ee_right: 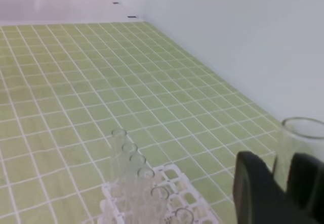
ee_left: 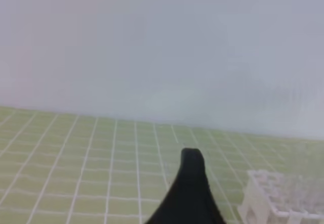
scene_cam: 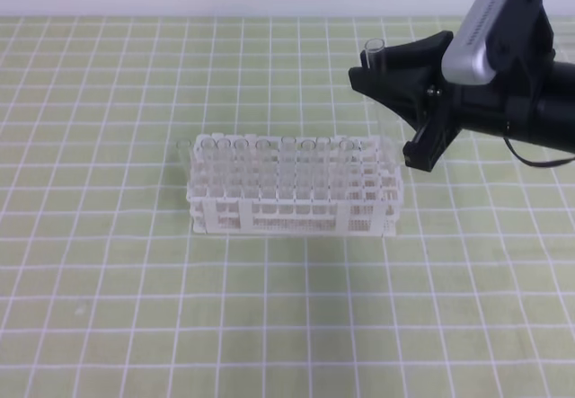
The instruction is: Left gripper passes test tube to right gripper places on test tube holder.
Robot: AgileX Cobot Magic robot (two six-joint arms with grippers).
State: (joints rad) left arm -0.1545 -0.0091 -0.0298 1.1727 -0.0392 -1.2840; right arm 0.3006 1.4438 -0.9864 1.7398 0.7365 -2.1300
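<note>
White plastic, the test tube holder (scene_cam: 295,187) stands on the green checked bench (scene_cam: 108,308), several tubes already in its back row. Up and right of it, the right pincer (scene_cam: 386,84) grips the test tube (scene_cam: 375,54) near upright, mouth on top; its lower end is hard to see. The left pincer (ee_left: 188,193) shows one finger only; it stands open, empty.
</note>
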